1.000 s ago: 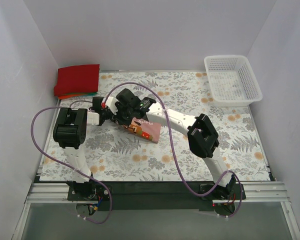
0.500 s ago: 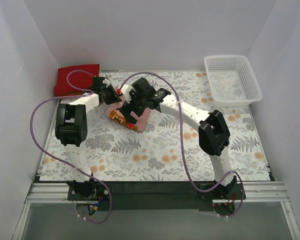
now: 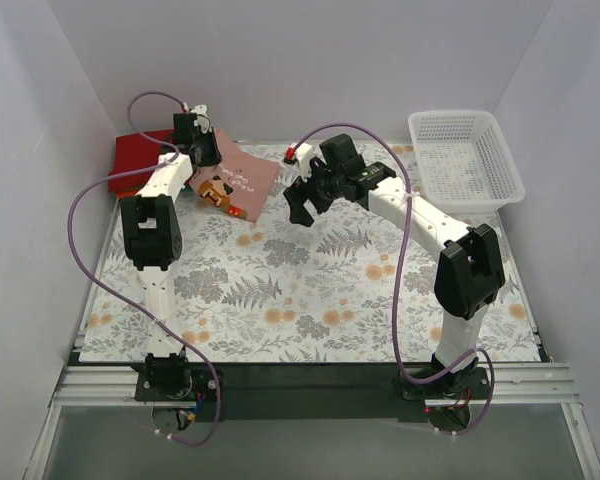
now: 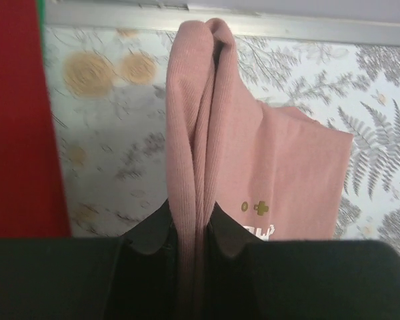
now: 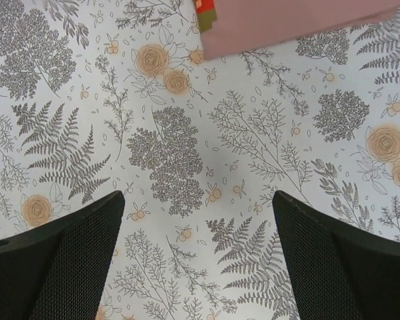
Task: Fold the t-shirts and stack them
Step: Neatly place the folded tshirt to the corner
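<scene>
My left gripper (image 3: 201,148) is at the far left and shut on a bunched edge of the dusty pink t-shirt (image 3: 243,180). The shirt trails down to the right, with its print (image 3: 216,191) showing. In the left wrist view, folds of the pink t-shirt (image 4: 207,120) are pinched between the left gripper (image 4: 191,225) jaws. The red t-shirt (image 4: 17,120) lies just to their left. The red t-shirt (image 3: 138,160) tops a folded stack in the far-left corner, partly hidden by the left arm. My right gripper (image 3: 298,203) hovers open to the right of the pink shirt. The right gripper (image 5: 199,223) holds nothing, and the pink t-shirt (image 5: 293,20) shows at the top edge.
A white lattice basket (image 3: 467,160) stands at the far right corner. The floral table cloth (image 3: 310,290) covers the table. White walls close in on the left, back and right sides. Purple cables loop above both arms.
The left gripper has carried the pink t-shirt back and left toward the red stack. The right gripper has let go of the shirt, opened wide and moved off to the right.
</scene>
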{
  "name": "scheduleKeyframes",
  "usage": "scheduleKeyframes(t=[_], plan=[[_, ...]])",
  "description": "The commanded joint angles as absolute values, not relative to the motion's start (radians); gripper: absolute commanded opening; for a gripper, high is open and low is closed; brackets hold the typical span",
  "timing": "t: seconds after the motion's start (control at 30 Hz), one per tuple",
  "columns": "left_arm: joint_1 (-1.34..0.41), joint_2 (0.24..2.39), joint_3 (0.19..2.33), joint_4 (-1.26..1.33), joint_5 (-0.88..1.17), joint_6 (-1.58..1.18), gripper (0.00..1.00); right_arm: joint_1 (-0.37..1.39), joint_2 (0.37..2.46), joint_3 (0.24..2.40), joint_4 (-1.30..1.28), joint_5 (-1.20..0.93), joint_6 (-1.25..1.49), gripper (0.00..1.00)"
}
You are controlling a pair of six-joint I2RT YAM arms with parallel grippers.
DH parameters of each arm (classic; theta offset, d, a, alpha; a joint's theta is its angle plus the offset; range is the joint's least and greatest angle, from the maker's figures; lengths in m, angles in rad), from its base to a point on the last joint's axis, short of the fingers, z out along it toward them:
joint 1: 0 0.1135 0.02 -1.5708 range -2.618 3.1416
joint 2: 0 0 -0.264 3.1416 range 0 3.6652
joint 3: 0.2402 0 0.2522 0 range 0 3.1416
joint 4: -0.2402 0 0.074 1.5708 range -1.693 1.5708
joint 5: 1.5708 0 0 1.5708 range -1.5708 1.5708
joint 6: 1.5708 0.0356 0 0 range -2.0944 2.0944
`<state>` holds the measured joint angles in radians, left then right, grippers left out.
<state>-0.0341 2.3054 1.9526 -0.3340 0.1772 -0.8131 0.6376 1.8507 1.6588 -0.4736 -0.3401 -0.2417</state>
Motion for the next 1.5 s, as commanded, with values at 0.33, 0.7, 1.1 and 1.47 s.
scheduleKeyframes(t=[0.33, 0.7, 1.1, 1.47], plan=[[-0.009, 2.298, 2.263, -0.387, 0.058, -0.640, 0.00, 0.635, 1.841, 1.638, -0.463, -0.399, -0.238, 0.98], [-0.008, 2.198, 2.272, -0.376, 0.090, -0.626, 0.00, 0.634, 1.815, 1.592, -0.460, -0.396, -0.244, 0.98], [-0.009, 2.118, 2.255, -0.399, 0.127, -0.635, 0.00, 0.632, 1.812, 1.588, -0.459, -0.400, -0.242, 0.98], [-0.009, 2.089, 2.261, -0.411, 0.118, -0.612, 0.00, 0.632, 1.816, 1.588, -0.457, -0.397, -0.242, 0.98]])
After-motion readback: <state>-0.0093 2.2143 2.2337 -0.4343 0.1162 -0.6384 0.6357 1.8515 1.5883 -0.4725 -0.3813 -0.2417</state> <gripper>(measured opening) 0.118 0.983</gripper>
